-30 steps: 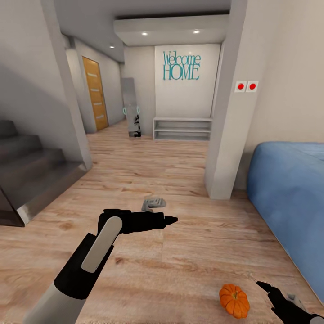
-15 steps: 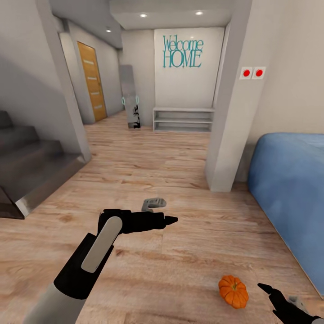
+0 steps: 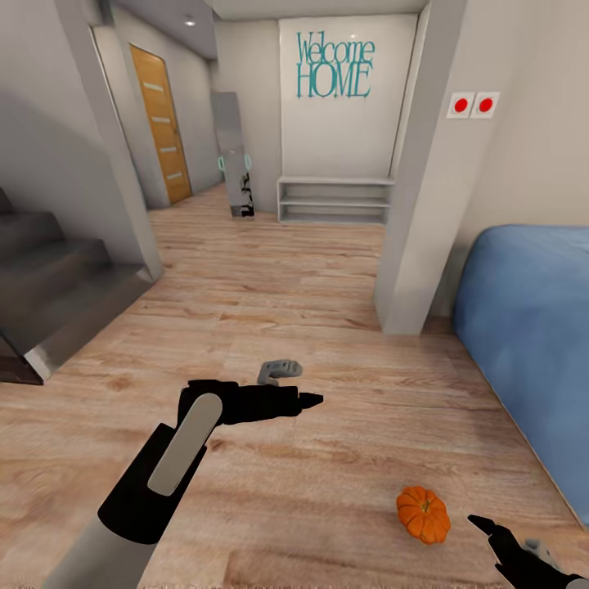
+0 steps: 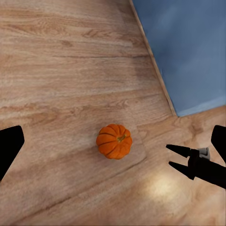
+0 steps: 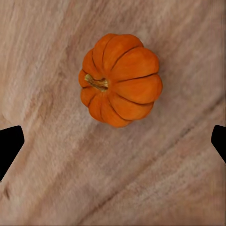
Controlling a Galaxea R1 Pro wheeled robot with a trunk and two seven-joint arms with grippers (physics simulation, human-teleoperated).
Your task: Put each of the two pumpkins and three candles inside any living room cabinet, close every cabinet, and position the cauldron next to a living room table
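A: Pumpkin sat on the wood floor, near the blue sofa, just beside the right end effector.

B: Right end effector spread wide, empty. Left end effector held nothing; its opening could not be read.

A: Risk, as judged: the ribbed round pumpkin may roll if one finger touches first. An off-centre descent would cause that.

Bare wooden plank floor lay open all around the small ribbed orange pumpkin, just beside the right gripper. Beyond that gripper's outer side, the big blue upholstered block hemmed the space.
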